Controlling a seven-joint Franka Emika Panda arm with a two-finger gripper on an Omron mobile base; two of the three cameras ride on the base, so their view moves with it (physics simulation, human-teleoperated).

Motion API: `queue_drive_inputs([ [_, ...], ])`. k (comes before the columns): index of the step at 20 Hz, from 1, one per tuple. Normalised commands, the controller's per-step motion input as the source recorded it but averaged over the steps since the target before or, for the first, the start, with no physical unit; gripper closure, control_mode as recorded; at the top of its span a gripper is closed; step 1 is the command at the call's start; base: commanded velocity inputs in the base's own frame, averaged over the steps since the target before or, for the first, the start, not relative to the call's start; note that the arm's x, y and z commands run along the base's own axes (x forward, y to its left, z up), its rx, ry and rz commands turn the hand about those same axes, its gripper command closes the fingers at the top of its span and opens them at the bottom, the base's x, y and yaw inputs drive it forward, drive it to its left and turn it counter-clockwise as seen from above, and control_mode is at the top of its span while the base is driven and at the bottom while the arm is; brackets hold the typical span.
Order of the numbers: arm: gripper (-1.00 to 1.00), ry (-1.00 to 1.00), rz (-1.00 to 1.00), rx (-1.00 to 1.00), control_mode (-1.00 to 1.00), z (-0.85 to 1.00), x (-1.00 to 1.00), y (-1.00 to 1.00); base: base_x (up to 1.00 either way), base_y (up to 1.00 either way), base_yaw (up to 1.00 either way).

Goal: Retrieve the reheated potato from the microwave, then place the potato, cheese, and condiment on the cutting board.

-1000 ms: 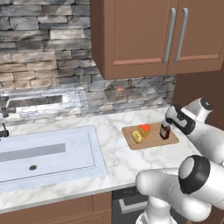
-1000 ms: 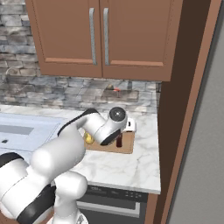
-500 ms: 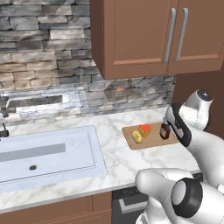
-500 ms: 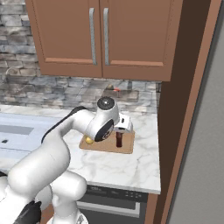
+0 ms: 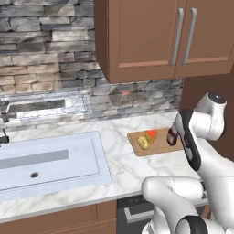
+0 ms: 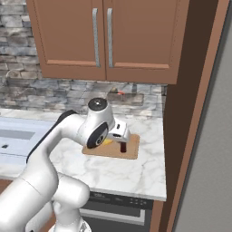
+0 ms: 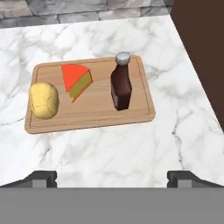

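Gripper (image 7: 112, 177): fingers wide apart, empty, above counter in front of cutting board (image 7: 135, 114). Potato (image 7: 44, 100) at board's left end: firm, rounded, rolls; grasp across middle. Cheese (image 7: 75, 79) beside it: soft; grip flat sides. Condiment (image 7: 121, 88) upright near right edge: rigid, smooth, tippy; grip body.

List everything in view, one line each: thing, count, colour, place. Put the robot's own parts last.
cutting board: one, light-brown wood, on the marble counter near its right end.
potato: one, yellowish-tan, on the board's left end in the hand view.
cheese: one wedge, yellow-orange with red-orange rind, on the board beside the potato.
condiment: one bottle, dark brown-red with a grey cap, upright on the board's right part.
counter: one, white marble, under the board.
sink: one, pale grey, set in the counter left of the board.
cabinets: brown wood, grey handles, above the counter.
pincer: one, dark tips, open, above the counter short of the board.
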Motion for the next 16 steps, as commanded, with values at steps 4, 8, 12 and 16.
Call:
queue_drive_inputs([
  [4,-1.00,0.00,0.00,0.00,-1.00,0.11,-0.54,0.21,0.00,0.00,0.00],
  [8,-1.00,0.00,0.00,0.00,-1.00,0.09,-0.50,0.28,0.00,0.00,0.00],
  [12,-1.00,0.00,0.00,0.00,-1.00,0.17,-0.40,0.33,0.00,0.00,0.00],
  [16,-1.00,0.00,0.00,0.00,-1.00,0.21,-0.37,0.33,0.00,0.00,0.00],
])
